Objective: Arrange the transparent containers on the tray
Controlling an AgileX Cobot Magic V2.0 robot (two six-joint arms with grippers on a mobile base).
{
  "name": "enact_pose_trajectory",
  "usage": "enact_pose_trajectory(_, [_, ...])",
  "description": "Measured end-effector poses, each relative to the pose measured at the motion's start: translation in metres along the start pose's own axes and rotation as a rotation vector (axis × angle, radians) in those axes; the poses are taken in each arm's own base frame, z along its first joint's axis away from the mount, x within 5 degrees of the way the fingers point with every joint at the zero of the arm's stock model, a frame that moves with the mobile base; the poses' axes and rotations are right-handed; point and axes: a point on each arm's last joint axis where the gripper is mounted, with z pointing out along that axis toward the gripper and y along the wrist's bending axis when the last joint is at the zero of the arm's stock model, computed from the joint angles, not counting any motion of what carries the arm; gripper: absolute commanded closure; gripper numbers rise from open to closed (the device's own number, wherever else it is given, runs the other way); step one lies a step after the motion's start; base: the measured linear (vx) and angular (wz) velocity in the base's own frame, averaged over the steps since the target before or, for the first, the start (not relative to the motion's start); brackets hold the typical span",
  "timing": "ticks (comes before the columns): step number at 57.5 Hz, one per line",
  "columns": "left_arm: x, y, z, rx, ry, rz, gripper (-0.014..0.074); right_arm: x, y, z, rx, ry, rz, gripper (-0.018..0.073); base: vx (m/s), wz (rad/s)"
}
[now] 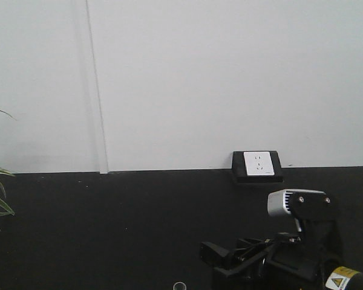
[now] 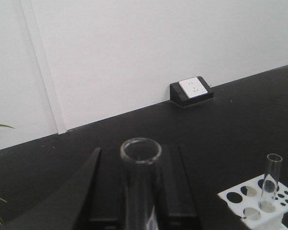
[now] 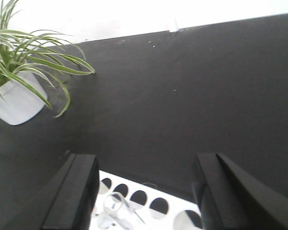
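Observation:
My left gripper is shut on a transparent container, a slim clear glass tube with a round rim, held upright between the two black fingers. A second clear tube stands in a white perforated rack at the lower right of the left wrist view. My right gripper hangs open over that same rack, its fingers wide apart. The tube in the rack sits close to the left finger without touching it. A clear tube rim pokes in at the front view's bottom edge. The tray is the white rack.
A black tabletop runs back to a white wall. A white socket in a black block sits at the wall's foot. A potted spider plant in a white pot stands at the far left. The right arm fills the front view's lower right.

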Motion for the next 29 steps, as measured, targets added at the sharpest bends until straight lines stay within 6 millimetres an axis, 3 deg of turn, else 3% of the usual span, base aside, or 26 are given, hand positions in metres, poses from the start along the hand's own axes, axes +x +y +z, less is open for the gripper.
enact_pose_trajectory(14, [0.0000,0.0000,0.0000,0.000,0.000,0.000,0.0430,0.0003,-0.0005,0.0000,0.005,0.004,-0.177,0.0085,0.00,0.00])
enact_pose_trajectory(29, [0.0000,0.0000,0.0000,0.000,0.000,0.000,0.0430,0.0074,-0.0038,0.0006,0.013,0.016,-0.174,0.0085,0.00,0.00])
